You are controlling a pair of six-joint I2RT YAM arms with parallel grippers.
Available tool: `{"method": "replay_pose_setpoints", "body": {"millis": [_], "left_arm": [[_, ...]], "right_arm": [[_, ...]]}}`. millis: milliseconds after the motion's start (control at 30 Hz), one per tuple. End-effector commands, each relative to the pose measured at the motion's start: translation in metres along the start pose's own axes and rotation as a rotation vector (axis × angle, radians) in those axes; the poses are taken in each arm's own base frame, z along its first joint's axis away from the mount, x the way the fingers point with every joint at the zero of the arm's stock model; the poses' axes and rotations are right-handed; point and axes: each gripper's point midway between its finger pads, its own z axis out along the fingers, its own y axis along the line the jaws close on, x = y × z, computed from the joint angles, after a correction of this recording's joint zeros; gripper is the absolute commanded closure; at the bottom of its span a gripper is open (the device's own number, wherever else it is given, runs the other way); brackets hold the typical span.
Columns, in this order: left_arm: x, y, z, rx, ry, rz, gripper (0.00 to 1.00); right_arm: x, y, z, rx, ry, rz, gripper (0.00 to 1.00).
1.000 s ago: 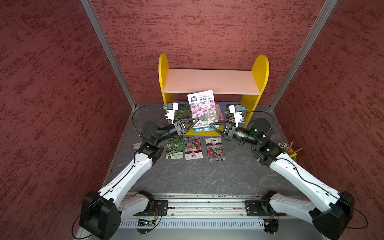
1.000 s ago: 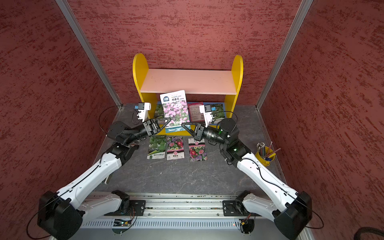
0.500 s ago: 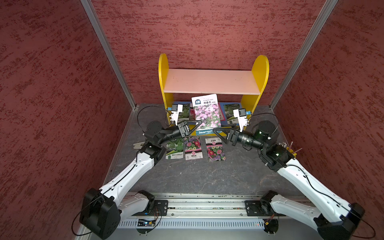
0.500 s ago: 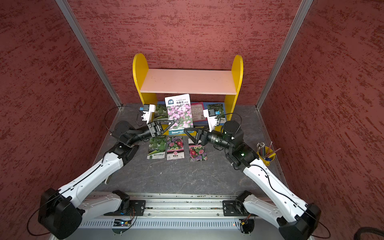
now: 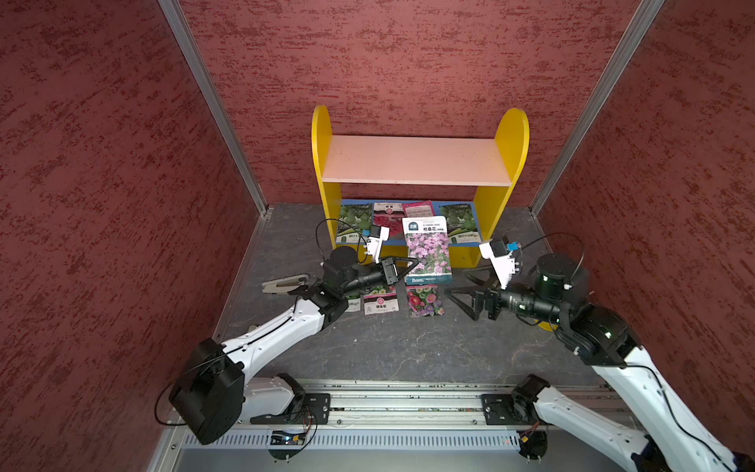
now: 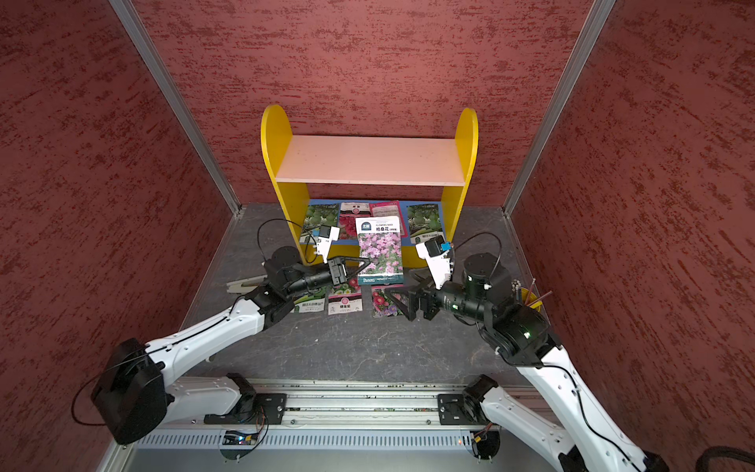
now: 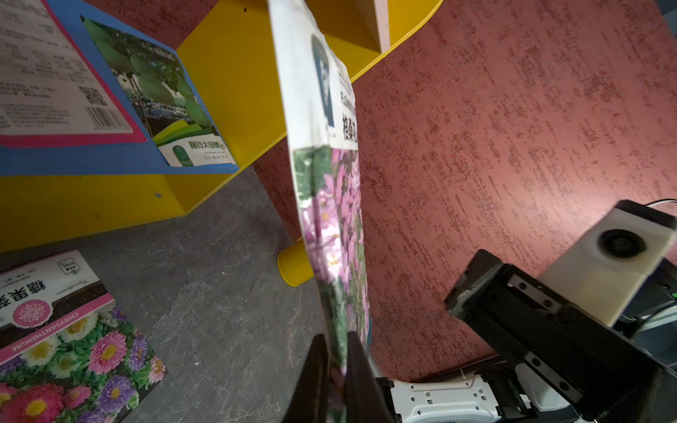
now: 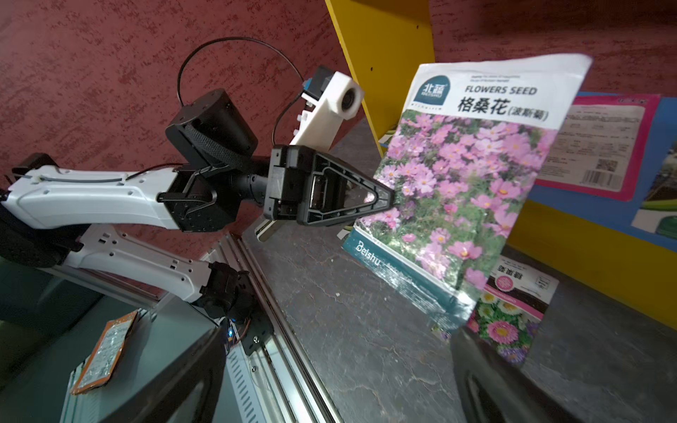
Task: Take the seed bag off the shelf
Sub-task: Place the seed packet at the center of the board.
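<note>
Seed bag [image 5: 429,249] partly hides shelf [image 5: 416,159] packets [image 5: 417,209]

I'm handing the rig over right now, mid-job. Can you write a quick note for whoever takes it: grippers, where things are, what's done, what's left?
Left gripper: shut on the seed bag, pinching its side edge and holding it upright in the air.
Right gripper: open, empty, off to the bag's other side, not touching it.
Shelf: upper board bare. Four packets lie on its blue board.
Three loose packets lie on the table in front.
Done: the bag is lifted and appears clear of the shelf.
Left: probably bring it forward and set it down on the table.
</note>
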Motion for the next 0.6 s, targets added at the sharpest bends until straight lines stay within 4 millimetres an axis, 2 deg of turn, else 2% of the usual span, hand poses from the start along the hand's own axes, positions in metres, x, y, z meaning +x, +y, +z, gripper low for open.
{"method": "replay_pose_setpoints", "body": {"millis": [0, 200, 400, 567], "left_arm": [[0.005, 0.01, 0.018, -0.03, -0.015, 0.014, 1.0], [0.027, 0.039, 0.058, -0.039, 0.034, -0.059, 1.0], [0.055, 0.065, 0.1, -0.079, 0.112, -0.109, 1.0], [0.074, 0.091, 0.127, -0.127, 0.145, -0.175, 1.0]], "right_arm": [[0.018, -0.013, -0.015, 0.1, 0.067, -0.017, 0.01], [0.029, -0.033, -0.028, 0.224, 0.062, 0.021, 0.02], [0.035, -0.039, -0.032, 0.255, 0.047, 0.034, 0.02], [0.039, -0.043, -0.032, 0.274, 0.053, 0.037, 0.02]]}}
